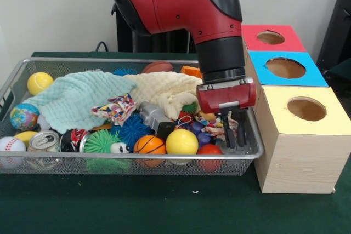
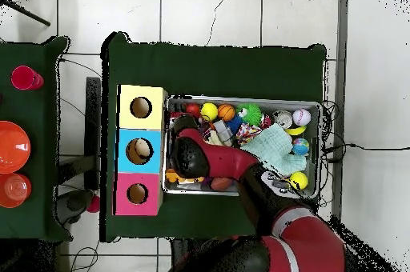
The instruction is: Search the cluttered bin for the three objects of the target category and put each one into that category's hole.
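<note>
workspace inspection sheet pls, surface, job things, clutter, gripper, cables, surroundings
surface: green-covered table, one small white speck near the front.
job's things: wire bin beside three wooden boxes with holes, topped yellow, blue and red.
clutter: balls, including a mini basketball, yellow ball and baseball; a can; spiky toys; mint cloth and cream cloth.
gripper: gripper lowered into the bin's end nearest the boxes, fingers apart, holding nothing visible.
cables: several trail over the floor around the table.
surroundings: side table with red cups and bowls.
</note>
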Robot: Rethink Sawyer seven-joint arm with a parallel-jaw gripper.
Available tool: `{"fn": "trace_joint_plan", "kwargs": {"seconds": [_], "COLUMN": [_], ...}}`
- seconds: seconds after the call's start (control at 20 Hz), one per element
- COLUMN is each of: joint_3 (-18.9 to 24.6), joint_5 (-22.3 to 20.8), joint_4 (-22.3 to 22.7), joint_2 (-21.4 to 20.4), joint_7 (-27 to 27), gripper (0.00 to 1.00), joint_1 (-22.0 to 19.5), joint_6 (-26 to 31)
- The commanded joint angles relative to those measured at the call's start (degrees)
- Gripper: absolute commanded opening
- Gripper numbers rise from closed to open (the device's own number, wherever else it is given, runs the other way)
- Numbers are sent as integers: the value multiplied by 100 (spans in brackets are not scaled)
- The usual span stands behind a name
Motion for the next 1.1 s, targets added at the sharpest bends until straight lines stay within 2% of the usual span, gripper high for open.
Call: {"fn": "trace_joint_plan", "kwargs": {"seconds": [0.05,0.35,0.7,0.75,1.1], "joint_3": [-514,-760,-891,-819,-974], "joint_5": [208,229,218,210,106], "joint_4": [-43,-126,-135,-100,-227], "joint_2": [0,-135,-173,-157,-161], "joint_7": [907,870,986,1094,890], "gripper": [0,0,0,100,100], "joint_1": [650,888,966,901,1034], "joint_6": [-12,154,133,100,151]}}
